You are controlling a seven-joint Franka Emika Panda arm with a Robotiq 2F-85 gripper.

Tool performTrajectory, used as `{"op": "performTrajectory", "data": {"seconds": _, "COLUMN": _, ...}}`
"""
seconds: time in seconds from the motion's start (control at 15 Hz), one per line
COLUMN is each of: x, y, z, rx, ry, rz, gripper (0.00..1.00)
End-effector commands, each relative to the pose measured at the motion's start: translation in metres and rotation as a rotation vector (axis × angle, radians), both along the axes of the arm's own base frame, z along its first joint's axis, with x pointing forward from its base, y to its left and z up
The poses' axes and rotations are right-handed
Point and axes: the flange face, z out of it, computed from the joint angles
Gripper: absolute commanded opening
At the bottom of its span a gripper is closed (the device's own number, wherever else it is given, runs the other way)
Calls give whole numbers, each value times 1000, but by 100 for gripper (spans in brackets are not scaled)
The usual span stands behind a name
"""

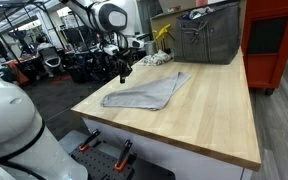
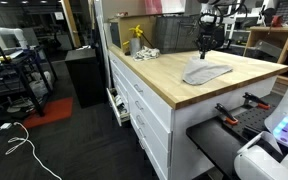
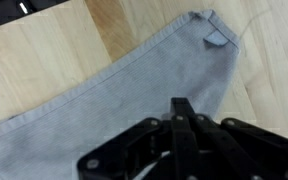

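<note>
Grey cloth (image 3: 104, 100) flat on the table (image 3: 44, 50), directly beneath the tightly closed hand (image 3: 181, 108).

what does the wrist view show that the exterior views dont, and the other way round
Only the wrist view: a small tab sewn at one corner of the grey cloth.
Only the exterior views: the grey basket, a yellow item beside it, the red cabinet and the robot's arm.
Both: the cloth lying on the wooden tabletop, with the shut gripper close by it.
</note>
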Motion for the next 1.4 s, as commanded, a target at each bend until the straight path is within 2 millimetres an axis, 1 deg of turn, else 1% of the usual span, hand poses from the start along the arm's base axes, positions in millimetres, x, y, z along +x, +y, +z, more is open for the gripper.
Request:
{"op": "performTrajectory", "data": {"seconds": 0.0, "x": 32, "y": -22, "z": 11, "rx": 25, "ry": 27, "rz": -128, "gripper": 0}}
{"op": "performTrajectory", "data": {"seconds": 0.13, "x": 50, "y": -31, "z": 7, "rx": 38, "ry": 44, "rz": -201, "gripper": 0}}
{"op": "performTrajectory", "data": {"seconds": 0.27, "x": 66, "y": -39, "z": -3, "rx": 46, "ry": 70, "rz": -260, "gripper": 0}}
{"op": "performTrajectory", "data": {"seconds": 0.47, "x": 84, "y": -55, "z": -28, "rx": 23, "ry": 106, "rz": -333, "gripper": 0}}
{"op": "performTrajectory", "data": {"seconds": 0.73, "x": 97, "y": -92, "z": -67, "rx": -37, "ry": 167, "rz": -453, "gripper": 0}}
{"op": "performTrajectory", "data": {"seconds": 0.87, "x": 97, "y": -108, "z": -78, "rx": -52, "ry": 194, "rz": -481, "gripper": 0}}
{"op": "performTrajectory", "data": {"seconds": 0.93, "x": 93, "y": -109, "z": -76, "rx": -47, "ry": 192, "rz": -460, "gripper": 26}}
{"op": "performTrajectory", "data": {"seconds": 1.0, "x": 84, "y": -102, "z": -67, "rx": -36, "ry": 168, "rz": -426, "gripper": 27}}
{"op": "performTrajectory", "data": {"seconds": 1.07, "x": 90, "y": -106, "z": -85, "rx": -40, "ry": 179, "rz": -451, "gripper": 32}}
{"op": "performTrajectory", "data": {"seconds": 1.13, "x": 89, "y": -106, "z": -85, "rx": -40, "ry": 179, "rz": -450, "gripper": 15}}
{"op": "performTrajectory", "data": {"seconds": 1.27, "x": 90, "y": -105, "z": -86, "rx": -40, "ry": 181, "rz": -447, "gripper": 31}}
{"op": "performTrajectory", "data": {"seconds": 1.33, "x": 90, "y": -104, "z": -87, "rx": -40, "ry": 182, "rz": -446, "gripper": 32}}
